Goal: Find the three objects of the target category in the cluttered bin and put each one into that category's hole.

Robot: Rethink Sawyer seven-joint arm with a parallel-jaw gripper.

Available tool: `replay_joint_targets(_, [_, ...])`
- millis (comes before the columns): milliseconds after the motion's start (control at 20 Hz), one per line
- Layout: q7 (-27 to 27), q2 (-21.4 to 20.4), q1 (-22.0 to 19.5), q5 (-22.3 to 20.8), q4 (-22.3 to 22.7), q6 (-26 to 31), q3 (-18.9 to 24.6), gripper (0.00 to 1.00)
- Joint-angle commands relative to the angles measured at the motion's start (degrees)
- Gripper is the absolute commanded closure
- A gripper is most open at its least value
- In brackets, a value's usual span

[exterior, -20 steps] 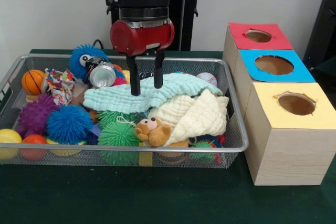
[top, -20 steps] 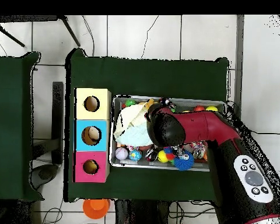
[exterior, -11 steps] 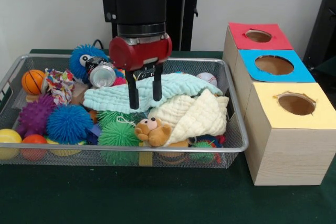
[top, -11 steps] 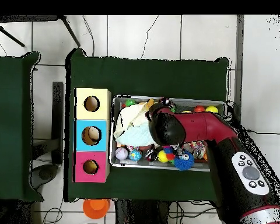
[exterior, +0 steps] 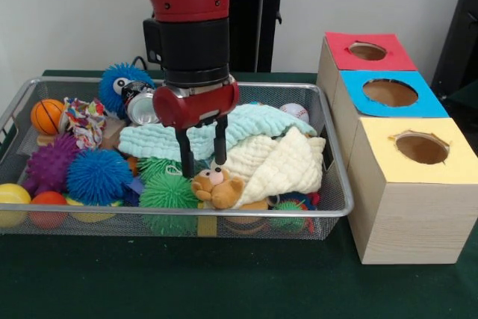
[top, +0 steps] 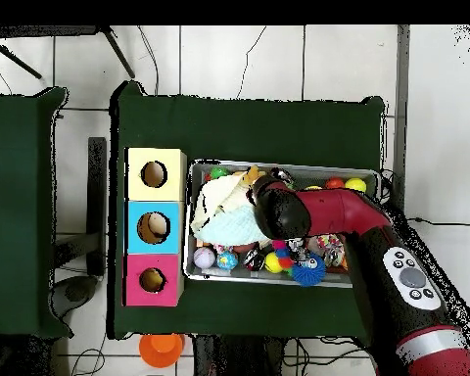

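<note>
A wire bin (exterior: 261, 213) holds a mint cloth (exterior: 254, 121), a cream cloth (exterior: 284, 166), a brown teddy bear (exterior: 215, 187), spiky balls in green (exterior: 166, 193), blue (exterior: 97, 175) and purple (exterior: 48, 166), a basketball (exterior: 46, 116), a baseball (exterior: 293, 112), a can (exterior: 143, 107) and a blue furry toy (exterior: 116, 80). My gripper (exterior: 203, 156) is open and low over the mint cloth's front edge, its tips just above the teddy bear, holding nothing. In the overhead view the arm (top: 327, 211) covers the gripper.
Three wooden boxes stand right of the bin, with holes in a red top (exterior: 340, 46), a blue top (exterior: 358, 84) and a yellow top (exterior: 381, 136). A rope toy (exterior: 84, 121), a yellow ball (exterior: 11, 196) and an orange ball (exterior: 48, 203) crowd the bin's left end.
The gripper has come almost straight down, low over the mint cloth's front edge by the teddy bear. Its fingers stay apart.
</note>
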Motion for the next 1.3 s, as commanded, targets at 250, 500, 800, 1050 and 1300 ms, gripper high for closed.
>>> replay_joint_targets(250, [6.68, 4.35, -1.23, -0.93, -0.54, -4.73, 0.78, 0.0])
replay_joint_targets(500, [6.48, 5.37, -1.26, -1.35, -0.75, -5.66, 0.61, 0.0])
replay_joint_targets(800, [5.31, 8.73, -0.16, -2.41, -3.54, -5.14, -1.06, 0.0])
replay_joint_targets(1050, [3.91, 9.73, 1.16, -2.36, -4.69, -0.67, -2.88, 1.0])
replay_joint_targets(1300, [3.68, 9.67, 1.94, -1.98, -4.77, 1.24, -3.53, 1.0])
